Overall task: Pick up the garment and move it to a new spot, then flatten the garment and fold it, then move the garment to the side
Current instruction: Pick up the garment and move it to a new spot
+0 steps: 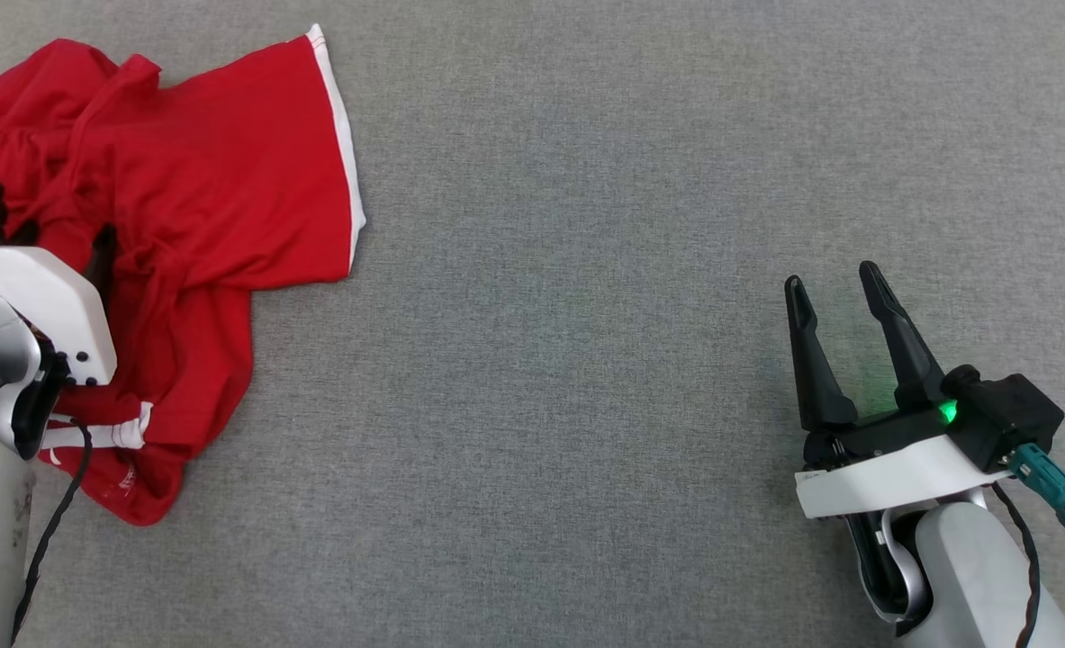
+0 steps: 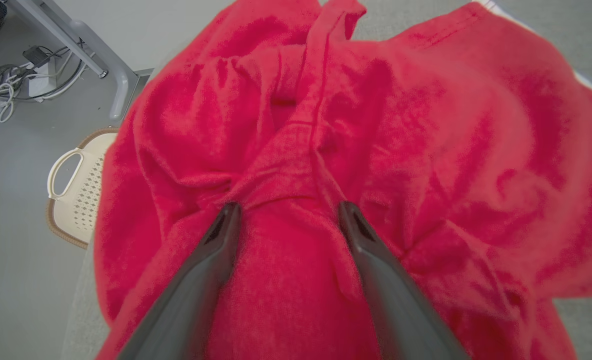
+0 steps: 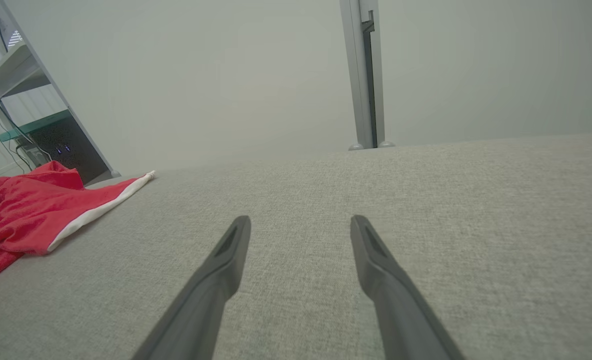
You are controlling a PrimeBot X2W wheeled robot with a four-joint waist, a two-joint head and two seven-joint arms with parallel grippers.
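Note:
The garment [image 1: 208,180] is a red shirt with white trim, lying crumpled at the far left of the grey table. My left gripper [image 2: 285,210] is right down on it, open, and a raised fold of the red cloth [image 2: 426,150] lies between its spread fingertips. In the head view the arm's white wrist housing [image 1: 37,306] covers part of the garment. My right gripper [image 1: 832,279] hovers open over bare table at the lower right, far from the garment. In the right wrist view it [image 3: 300,222] has nothing between its fingers, and the garment [image 3: 30,210] lies at the far left.
The grey fabric tabletop [image 1: 586,360] stretches wide between the garment and the right arm. Beyond the table's left edge, a cream basket [image 2: 75,190], a table leg [image 2: 100,65] and cables [image 2: 5,85] are on the floor. A metal post [image 3: 366,75] stands behind the far edge.

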